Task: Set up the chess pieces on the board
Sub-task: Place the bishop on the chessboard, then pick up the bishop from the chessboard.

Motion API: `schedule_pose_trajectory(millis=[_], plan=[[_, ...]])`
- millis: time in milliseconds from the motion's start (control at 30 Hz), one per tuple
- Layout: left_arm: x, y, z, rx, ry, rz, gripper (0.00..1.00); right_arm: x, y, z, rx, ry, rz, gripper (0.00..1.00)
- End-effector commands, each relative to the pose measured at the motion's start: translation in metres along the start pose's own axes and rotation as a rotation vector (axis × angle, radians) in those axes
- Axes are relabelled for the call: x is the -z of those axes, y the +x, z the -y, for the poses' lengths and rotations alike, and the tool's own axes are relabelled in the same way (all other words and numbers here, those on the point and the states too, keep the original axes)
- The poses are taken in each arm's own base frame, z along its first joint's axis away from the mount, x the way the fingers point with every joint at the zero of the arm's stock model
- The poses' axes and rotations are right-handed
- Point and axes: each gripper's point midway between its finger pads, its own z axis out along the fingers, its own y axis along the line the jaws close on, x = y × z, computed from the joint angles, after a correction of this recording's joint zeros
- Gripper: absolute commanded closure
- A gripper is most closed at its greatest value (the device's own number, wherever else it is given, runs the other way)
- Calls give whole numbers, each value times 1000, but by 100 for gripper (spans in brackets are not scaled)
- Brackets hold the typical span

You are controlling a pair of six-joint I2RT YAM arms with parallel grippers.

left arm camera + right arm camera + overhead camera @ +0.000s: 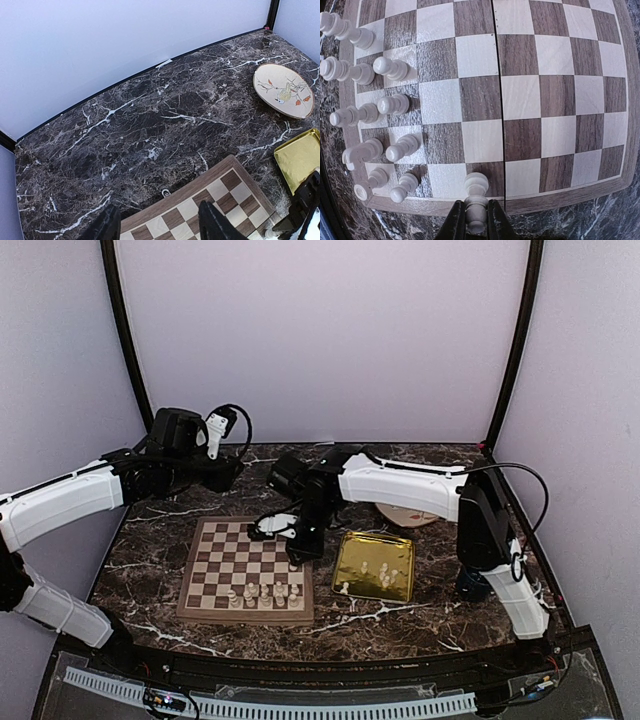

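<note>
One small cream-white pawn (pixel 476 186) sits between the two dark fingers of the right gripper (pixel 476 207), which are at either side of its head and upper body. The pawn is upright at the right-hand rim of the square wooden chessboard with dark brown and tan checks (pixel 520 100), a few ranks up from the near edge. Its base is clear of the fingers, but I cannot tell whether it rests on the wood.

About ten more cream-white chess pieces (pixel 395 67) stand on the board in two rows along its near edge, crowded toward the right half. Taller figures are on the outer row and pawns are just inside it.

Just right of the board lies a shiny gold rectangular tray (pixel 400 585) with a few loose cream pieces (pixel 383 575) in it. Beyond the tray sits a round cream plate painted with a bird and leaves (pixel 282 90).

At the board's far frame hangs the left gripper (pixel 160 225), its fingers spread apart with nothing between them. Everything rests on a dark brown marble table with white veins (pixel 150 125).
</note>
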Motion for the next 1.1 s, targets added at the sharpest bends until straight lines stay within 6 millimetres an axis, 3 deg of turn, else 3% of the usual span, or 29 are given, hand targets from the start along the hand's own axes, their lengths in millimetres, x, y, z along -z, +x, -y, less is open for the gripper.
schedule_pose_trajectory(millis=[0,167,367,533,733,867,933,1067], plan=[[14,-18,-7,12,-13,45,45,0,-6,-3,14,9,-1,78],[11,-15,-6,7,-9,35,44,12,-9,-3,10,19,22,70],[3,-8,3,-4,31,7,43,52,0,1,0,46,87,67],[-7,2,25,-34,150,-24,43,82,42,8,-52,62,151,67],[-18,11,70,-44,353,-131,50,116,101,35,-194,140,255,66],[-18,24,109,-95,468,-246,55,143,128,49,-254,229,380,64],[-17,35,121,-115,500,-314,56,152,141,55,-287,266,425,62],[-13,60,144,-173,542,-451,56,151,166,57,-335,305,479,59]])
